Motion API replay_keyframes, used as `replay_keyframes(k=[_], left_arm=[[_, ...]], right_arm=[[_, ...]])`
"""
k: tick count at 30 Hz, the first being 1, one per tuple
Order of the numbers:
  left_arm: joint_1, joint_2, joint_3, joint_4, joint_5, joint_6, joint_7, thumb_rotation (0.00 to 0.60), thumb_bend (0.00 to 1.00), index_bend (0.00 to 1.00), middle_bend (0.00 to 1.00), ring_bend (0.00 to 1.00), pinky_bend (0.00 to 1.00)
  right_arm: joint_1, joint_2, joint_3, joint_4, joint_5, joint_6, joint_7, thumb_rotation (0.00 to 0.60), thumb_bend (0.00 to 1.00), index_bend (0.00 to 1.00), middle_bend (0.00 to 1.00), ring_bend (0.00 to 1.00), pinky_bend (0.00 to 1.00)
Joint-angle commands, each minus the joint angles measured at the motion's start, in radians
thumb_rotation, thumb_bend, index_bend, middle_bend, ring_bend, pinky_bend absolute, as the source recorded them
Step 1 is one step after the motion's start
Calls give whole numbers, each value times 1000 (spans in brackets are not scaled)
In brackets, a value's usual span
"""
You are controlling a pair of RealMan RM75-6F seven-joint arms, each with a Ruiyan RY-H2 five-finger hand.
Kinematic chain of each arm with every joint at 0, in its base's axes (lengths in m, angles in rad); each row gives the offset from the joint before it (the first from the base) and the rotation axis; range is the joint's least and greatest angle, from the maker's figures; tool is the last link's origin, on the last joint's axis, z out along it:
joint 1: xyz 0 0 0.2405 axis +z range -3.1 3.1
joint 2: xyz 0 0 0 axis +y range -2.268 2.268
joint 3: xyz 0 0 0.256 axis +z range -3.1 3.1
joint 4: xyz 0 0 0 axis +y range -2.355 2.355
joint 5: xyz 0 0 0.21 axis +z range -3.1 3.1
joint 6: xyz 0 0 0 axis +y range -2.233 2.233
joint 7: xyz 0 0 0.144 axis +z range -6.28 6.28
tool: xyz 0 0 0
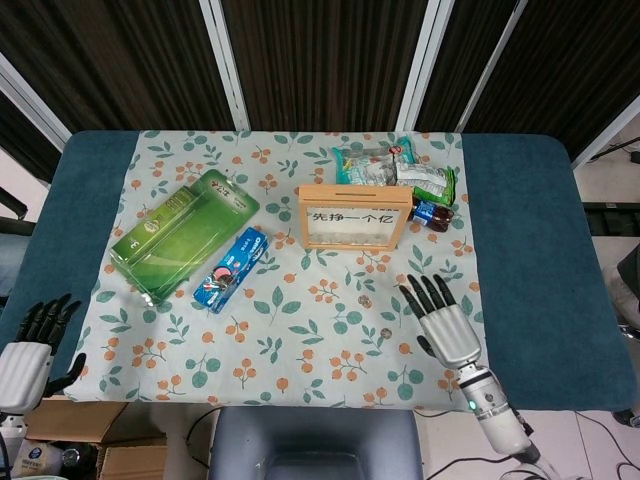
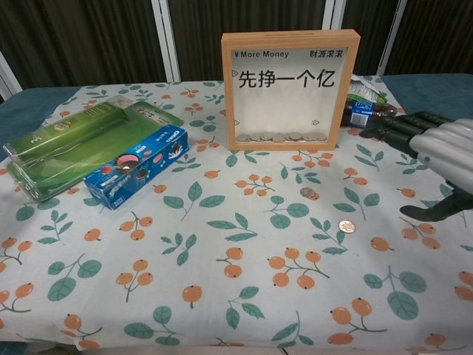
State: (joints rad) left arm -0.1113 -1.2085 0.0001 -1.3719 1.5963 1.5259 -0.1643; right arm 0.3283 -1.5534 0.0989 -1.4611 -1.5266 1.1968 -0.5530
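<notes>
My right hand hovers open, fingers spread, over the right front part of the floral cloth; the chest view shows this hand at the right edge. Two coins lie on the cloth just left of it, one nearer the frame and the other closer to the front. A wooden money-box frame with a glass pane and Chinese lettering stands upright mid-table, with coins in its bottom. My left hand hangs open off the table's front left corner, holding nothing.
A green clear-lidded box and a blue Oreo pack lie on the left. A small cola bottle and snack packets sit behind and right of the frame. Bare teal table flanks the cloth.
</notes>
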Motion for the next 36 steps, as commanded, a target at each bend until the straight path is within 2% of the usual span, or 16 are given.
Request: replay_keyframes(k=[1,4,14,17,28,36], left_arm=[[1,0,1,7,-2,-2,-11,600,405,0,0,0,48],[1,1,3,13,-2,-4,-19,600,404,0,0,0,48],[-2,-2,3,25,-6,-13,-38,600,405,0,0,0,47],[-1,-3,3,29,-6,-12,-41,600,405,0,0,0,47],[0,0,3,34,-7,-10,-50,600,405,0,0,0,48],[1,4,2,33,-10,-9,-53,600,405,0,0,0,47]], right_arm=[[17,-42,-11,42,11,-14,-4,600,397,0,0,0,0],[25,-67,-20,72,11,-20,11,600,397,29,0,0,0],[48,-114,-49,126,18,-54,68,600,397,363,0,0,0],[52,-127,-54,143,16,-52,81,600,398,435,0,0,0],[65,-168,-62,202,9,-42,127,600,398,528,0,0,0],[73,-170,-64,211,17,-47,128,600,397,518,0,0,0]])
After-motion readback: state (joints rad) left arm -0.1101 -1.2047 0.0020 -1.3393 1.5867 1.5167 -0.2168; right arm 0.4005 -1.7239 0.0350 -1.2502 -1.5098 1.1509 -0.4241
